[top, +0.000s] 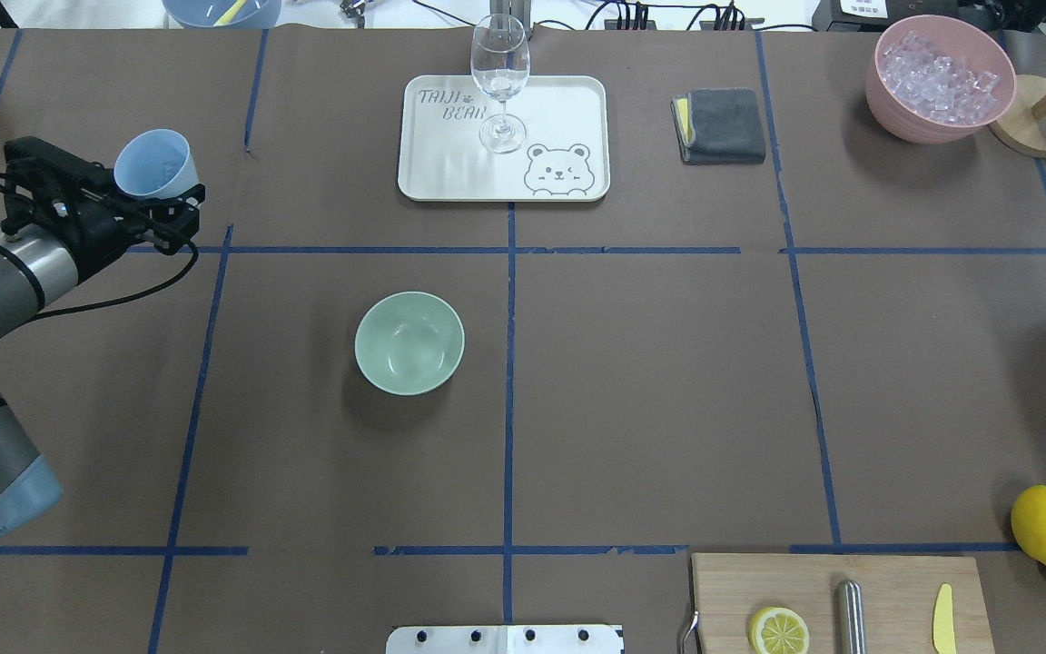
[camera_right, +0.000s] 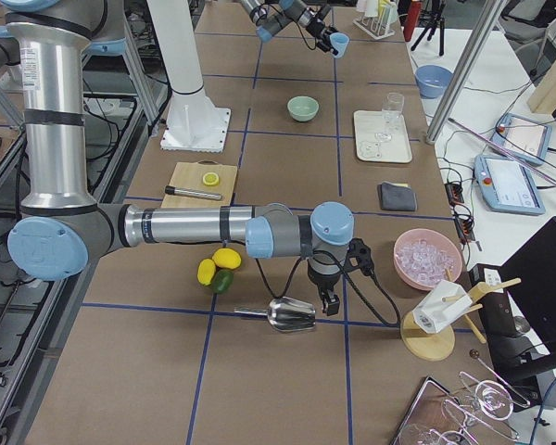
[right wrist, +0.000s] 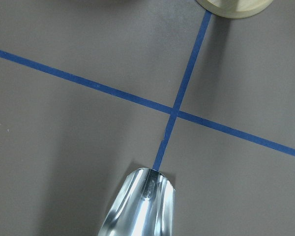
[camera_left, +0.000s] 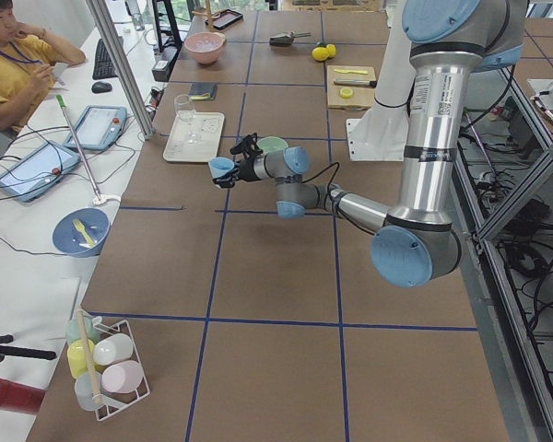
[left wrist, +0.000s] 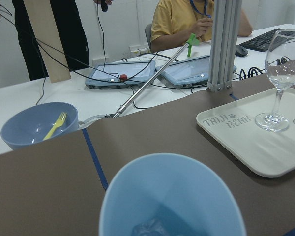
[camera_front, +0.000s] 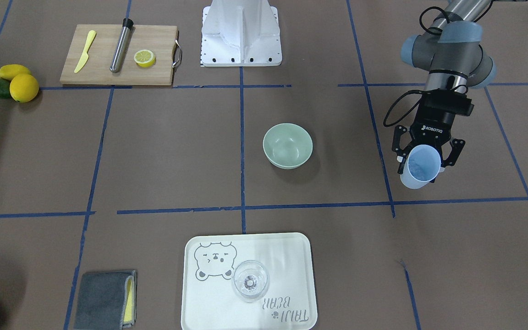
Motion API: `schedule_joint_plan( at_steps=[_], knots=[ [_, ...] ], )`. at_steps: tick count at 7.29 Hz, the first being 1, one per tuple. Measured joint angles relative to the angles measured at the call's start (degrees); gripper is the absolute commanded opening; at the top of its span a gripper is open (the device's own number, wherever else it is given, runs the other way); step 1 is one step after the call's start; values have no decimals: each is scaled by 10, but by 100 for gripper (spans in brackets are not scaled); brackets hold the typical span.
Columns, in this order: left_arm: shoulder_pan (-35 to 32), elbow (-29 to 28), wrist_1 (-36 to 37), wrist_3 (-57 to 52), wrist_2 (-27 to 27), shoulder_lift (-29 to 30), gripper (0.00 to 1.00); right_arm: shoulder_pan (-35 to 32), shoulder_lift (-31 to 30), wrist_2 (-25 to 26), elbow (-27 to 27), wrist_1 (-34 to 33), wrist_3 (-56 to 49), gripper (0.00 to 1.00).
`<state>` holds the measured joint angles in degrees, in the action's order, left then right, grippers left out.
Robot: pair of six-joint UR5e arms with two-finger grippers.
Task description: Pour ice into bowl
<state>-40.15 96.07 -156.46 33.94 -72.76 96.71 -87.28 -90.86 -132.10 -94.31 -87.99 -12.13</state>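
"TAIJI BEAR" printed on the cream tray [top: 568,118], "ROBOTIQ" on the left gripper [camera_front: 424,162], arm sticker [camera_left: 440,92] seemingly lettered, illegible

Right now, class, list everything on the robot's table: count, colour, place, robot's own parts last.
bowl: one, sage green, mid-table, empty
blue cup: one, pale blue, in the left gripper
ice: few clear pieces, in the blue cup
pink bowl: one, pink, corner, full of ice
tray: one, cream, far table edge
wine glass: one, clear, on the tray
cloth: one, grey, beside the tray
cutting board: one, wooden, by the robot's base
yellow knife, silver rod, lemon half: one each, on the cutting board
whole fruits: two yellow, one green, beside the cutting board
scoop: one, silver, near the right gripper
left gripper: one, black, shut on the blue cup
right gripper: one, black, near the scoop, wide open
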Motion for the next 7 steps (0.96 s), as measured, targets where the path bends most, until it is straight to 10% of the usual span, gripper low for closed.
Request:
schedule_joint_plan(
  at_steps=[7],
  knots=[
    [150,2,181,-77,208,110,0,-3,0,1,3,-1,0,100]
  ],
)
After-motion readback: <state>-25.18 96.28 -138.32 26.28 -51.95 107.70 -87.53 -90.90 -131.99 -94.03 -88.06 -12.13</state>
